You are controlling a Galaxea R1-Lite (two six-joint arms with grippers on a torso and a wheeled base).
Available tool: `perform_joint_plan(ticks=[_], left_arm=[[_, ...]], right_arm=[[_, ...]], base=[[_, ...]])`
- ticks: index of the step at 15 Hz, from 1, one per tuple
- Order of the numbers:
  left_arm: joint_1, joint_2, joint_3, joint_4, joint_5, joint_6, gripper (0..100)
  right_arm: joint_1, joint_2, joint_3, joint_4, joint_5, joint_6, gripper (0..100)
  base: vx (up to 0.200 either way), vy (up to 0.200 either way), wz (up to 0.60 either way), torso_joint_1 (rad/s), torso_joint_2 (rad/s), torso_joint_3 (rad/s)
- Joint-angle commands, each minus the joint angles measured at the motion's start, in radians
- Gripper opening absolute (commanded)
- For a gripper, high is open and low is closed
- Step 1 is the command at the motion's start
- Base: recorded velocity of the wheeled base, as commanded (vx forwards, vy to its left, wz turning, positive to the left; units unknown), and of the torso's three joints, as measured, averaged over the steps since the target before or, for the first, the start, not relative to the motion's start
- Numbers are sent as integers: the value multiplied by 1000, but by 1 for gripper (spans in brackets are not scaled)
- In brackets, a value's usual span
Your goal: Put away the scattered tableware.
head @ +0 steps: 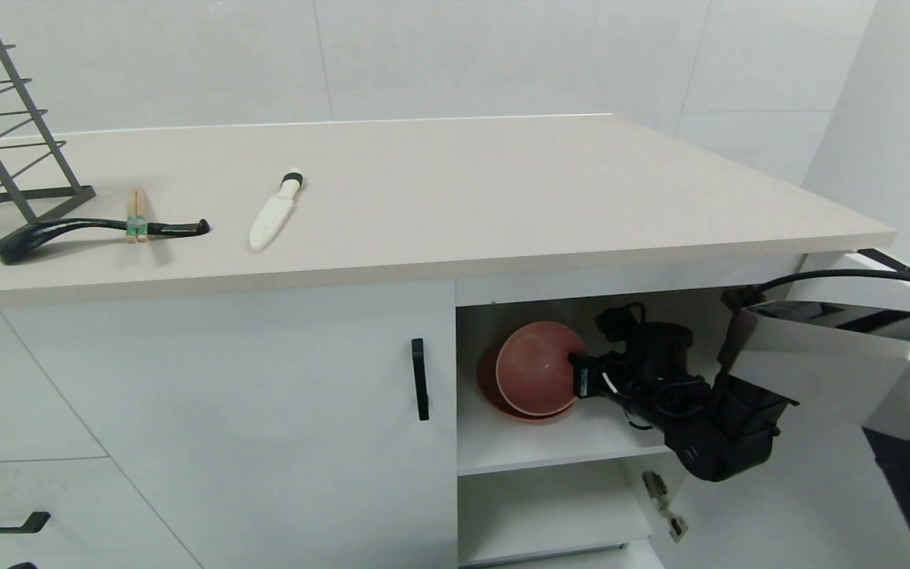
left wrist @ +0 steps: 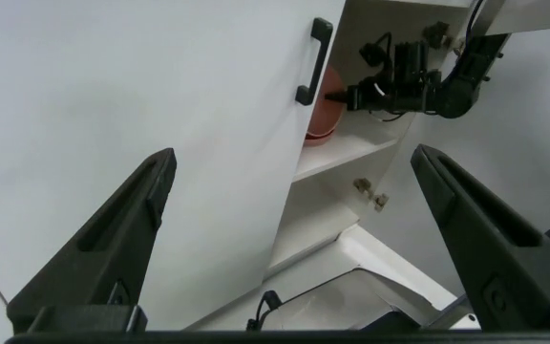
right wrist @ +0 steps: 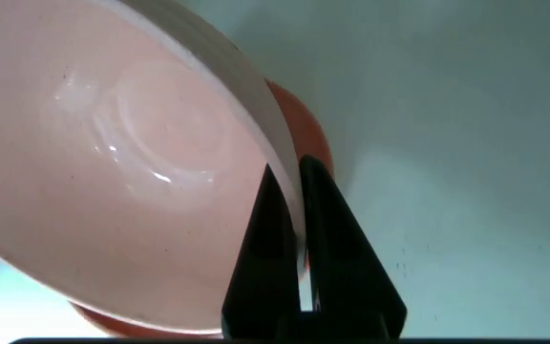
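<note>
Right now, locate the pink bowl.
Head view, right of centre: the pink bowl is tilted inside the open cabinet, beside the black door handle, rim clamped in the right jaws.

My gripper is black, pink bowl, orange-red bowl (both plain), beige surface, white cabinet, black handle.

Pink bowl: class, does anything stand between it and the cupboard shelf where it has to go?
Only an orange bowl, already on the shelf, right behind the tilted pink bowl that the right hand grips by its rim. Nothing else visible blocks the way.
</note>
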State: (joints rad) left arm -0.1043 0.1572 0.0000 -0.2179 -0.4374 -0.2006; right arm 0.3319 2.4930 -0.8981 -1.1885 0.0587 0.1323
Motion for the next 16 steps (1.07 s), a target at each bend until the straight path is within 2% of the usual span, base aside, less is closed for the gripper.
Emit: perform_joint_plan(ticks=[1,4,9,12,14,16], left_arm=[[0,5,0,0,0,0,100],[0,-1,0,0,0,0,100],[0,-2,0,3,3,-2,100],[1,-2,0,8,9,-2,100],[9,-2,0,6,20,-2,100],[15,-4,0,8,57,-2,100]], right_arm=[[4,-5,10,-2,1,-2,100],[18,14,11,-2,4,-2,100],[44,-20,77,-100,10,-8,100],[96,-171,255,-163,12,-23,100],[133,-287,444,-232,7,-59,100],[170,-368,622,-322,-2,-80,100]], base=[[0,0,0,0,0,0],[0,0,0,0,0,0],[0,0,0,0,0,0],[0,0,0,0,0,0],[0,0,0,0,0,0],[0,0,0,0,0,0]])
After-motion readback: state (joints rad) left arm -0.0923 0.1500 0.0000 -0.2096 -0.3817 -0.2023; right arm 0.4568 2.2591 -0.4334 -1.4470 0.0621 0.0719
